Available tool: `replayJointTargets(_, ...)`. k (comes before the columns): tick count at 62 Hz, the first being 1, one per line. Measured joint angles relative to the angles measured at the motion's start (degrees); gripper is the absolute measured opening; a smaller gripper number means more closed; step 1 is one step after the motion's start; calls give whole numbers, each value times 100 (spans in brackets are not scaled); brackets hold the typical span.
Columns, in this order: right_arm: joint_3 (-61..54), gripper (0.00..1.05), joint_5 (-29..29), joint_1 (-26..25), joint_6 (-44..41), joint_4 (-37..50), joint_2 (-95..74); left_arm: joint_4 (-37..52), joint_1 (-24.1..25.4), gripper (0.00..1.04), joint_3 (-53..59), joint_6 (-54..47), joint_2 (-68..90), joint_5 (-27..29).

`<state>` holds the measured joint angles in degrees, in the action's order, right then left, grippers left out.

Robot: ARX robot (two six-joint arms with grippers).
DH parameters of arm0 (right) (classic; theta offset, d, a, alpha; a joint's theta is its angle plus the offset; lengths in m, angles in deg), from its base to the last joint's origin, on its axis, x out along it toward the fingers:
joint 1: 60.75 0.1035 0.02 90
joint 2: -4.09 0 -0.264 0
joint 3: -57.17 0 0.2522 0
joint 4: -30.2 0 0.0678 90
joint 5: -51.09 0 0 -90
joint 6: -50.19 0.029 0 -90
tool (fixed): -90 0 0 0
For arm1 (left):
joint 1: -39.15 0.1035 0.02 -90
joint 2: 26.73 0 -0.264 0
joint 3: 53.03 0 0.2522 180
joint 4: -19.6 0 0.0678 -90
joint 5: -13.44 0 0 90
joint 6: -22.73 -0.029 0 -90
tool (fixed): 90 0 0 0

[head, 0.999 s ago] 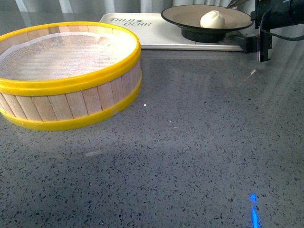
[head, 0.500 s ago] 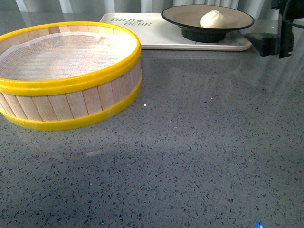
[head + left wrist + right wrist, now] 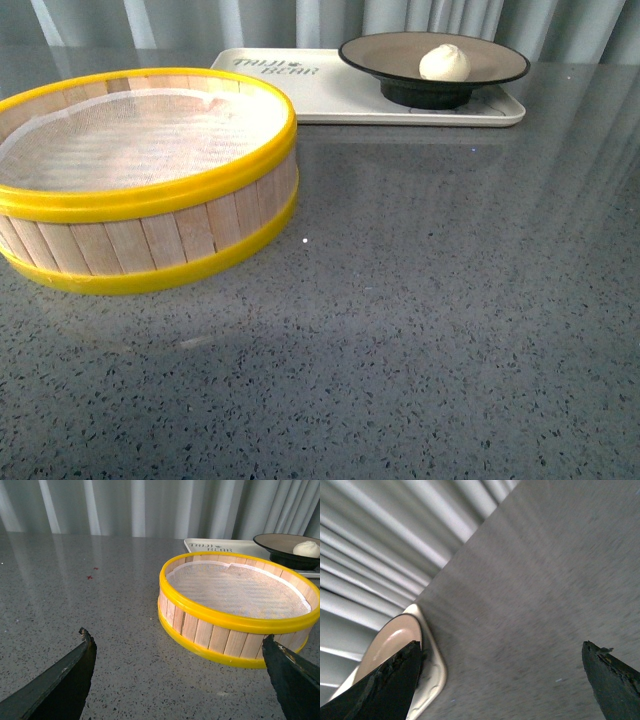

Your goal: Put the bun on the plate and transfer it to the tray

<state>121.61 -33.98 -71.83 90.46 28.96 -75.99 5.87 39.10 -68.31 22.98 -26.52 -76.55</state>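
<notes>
The white bun (image 3: 444, 62) sits on the black-rimmed beige plate (image 3: 495, 56), which stands on the right part of the cream tray (image 3: 330, 88) at the far side of the table. Neither gripper shows in the front view. In the left wrist view the bun (image 3: 306, 548), plate (image 3: 275, 542) and tray (image 3: 200, 544) lie far off behind the steamer basket; my left gripper (image 3: 180, 652) is open and empty over the bare table. My right gripper (image 3: 502, 662) is open and empty, with the plate (image 3: 390, 640) and the tray's corner (image 3: 432, 672) beside one finger.
A yellow-rimmed wooden steamer basket (image 3: 140, 180) with a white cloth liner stands at the left; it also shows in the left wrist view (image 3: 235, 607). Grey curtains hang behind the speckled grey table (image 3: 450, 300).
My right arm, which was at the tray's right end beside the plate, has moved off to the right and left the front view. The bun, plate and tray stay put.
</notes>
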Motion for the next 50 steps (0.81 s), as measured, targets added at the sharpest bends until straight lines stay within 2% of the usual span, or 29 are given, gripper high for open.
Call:
replayJointTargets(14,-1268,96,-605,-1279,-2164,654,1572,0,0,98,2,-2,0,0)
replayJointTargets(16,-1392,94,-901,-1410,-2457,800,1700,0,0,98,2,-2,0,0)
replayJointTargets(20,-1759,82,-2164,-1528,-3119,1506,1952,0,0,98,0,0,0,2)
replayJointTargets(24,-2144,71,-2675,-1368,-3501,1742,2210,0,0,98,2,-2,2,-4)
replayJointTargets(28,-2546,61,-2677,-1115,-3727,1810,2446,0,0,98,0,-2,0,-2)
replayJointTargets(34,-3261,34,-2194,-669,-3926,1878,2999,0,0,98,0,0,0,9)
replayJointTargets(43,-3713,7,-1821,-315,-3971,1878,3473,0,0,98,0,-2,0,0)
replayJointTargets(46,-3825,1,-1746,-216,-3987,1869,3595,0,0,98,0,0,0,4)
replayJointTargets(50,-4000,2,-1624,-46,-4006,1832,3821,0,0,98,0,-2,0,2)
